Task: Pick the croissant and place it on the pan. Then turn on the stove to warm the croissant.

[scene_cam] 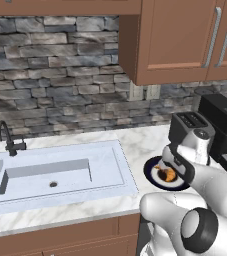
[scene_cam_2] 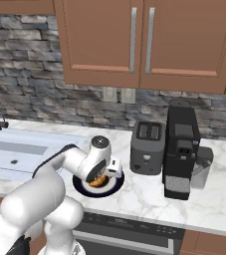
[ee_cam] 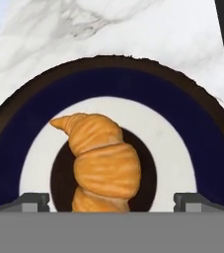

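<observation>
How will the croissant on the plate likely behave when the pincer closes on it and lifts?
The croissant looks small and flaky, so it is probably light and may crush under a hard squeeze. Its curved, tapering body could slip or twist between the fingertips, so gripping the thick middle seems safer. It lies flat on the plate, so it is unlikely to roll.

Stone backsplash (scene_cam: 50, 75), wood cabinets (scene_cam_2: 134, 40) (marble counter (scene_cam_2: 144, 191) below).

One croissant (ee_cam: 102, 160), one plate (ee_cam: 15, 138), one toaster (scene_cam_2: 147, 147), one coffee machine (scene_cam_2: 181, 149), one sink (scene_cam: 50, 172), one faucet (scene_cam: 7, 137)
</observation>
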Controlling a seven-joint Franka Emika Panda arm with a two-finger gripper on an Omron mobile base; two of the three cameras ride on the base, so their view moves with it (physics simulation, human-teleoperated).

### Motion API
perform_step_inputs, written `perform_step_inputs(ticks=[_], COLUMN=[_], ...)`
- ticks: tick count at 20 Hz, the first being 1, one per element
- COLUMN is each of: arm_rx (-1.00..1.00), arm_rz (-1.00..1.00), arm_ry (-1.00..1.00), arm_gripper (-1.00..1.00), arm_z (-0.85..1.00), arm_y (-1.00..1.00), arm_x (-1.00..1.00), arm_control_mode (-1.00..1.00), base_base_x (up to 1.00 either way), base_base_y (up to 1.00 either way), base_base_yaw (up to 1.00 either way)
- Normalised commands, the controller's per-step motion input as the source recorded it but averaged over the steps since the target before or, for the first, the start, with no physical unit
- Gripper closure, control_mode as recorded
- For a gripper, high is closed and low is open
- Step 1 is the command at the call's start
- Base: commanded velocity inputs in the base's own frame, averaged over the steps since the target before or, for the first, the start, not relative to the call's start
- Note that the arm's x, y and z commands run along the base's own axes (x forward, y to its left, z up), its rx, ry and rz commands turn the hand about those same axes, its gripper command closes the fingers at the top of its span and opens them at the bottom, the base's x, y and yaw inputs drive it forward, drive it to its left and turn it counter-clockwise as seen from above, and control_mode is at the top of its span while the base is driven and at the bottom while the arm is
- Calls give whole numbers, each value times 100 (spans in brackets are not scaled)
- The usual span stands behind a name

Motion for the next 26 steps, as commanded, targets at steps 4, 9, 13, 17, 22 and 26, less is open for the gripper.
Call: perform_step_inputs(ticks=[4, 9, 13, 17, 22, 26], arm_rx=[0, 0, 0, 0, 0, 0], arm_rz=[0, 0, 0, 0, 0, 0], arm_ry=[0, 0, 0, 0, 0, 0], arm_gripper=[-100, -100, -100, -100, -100, -100], arm_z=[-1, -16, -23, -24, -21, -21], arm_y=[0, 0, 0, 0, 10, 22], arm_x=[8, 3, 6, 6, 11, 4], arm_control_mode=[-100, -100, -100, -100, -100, -100], base_base_x=[0, 0, 0, 0, 0, 0], base_base_y=[0, 0, 0, 0, 0, 0], base_base_yaw=[0, 0, 0, 0, 0, 0])
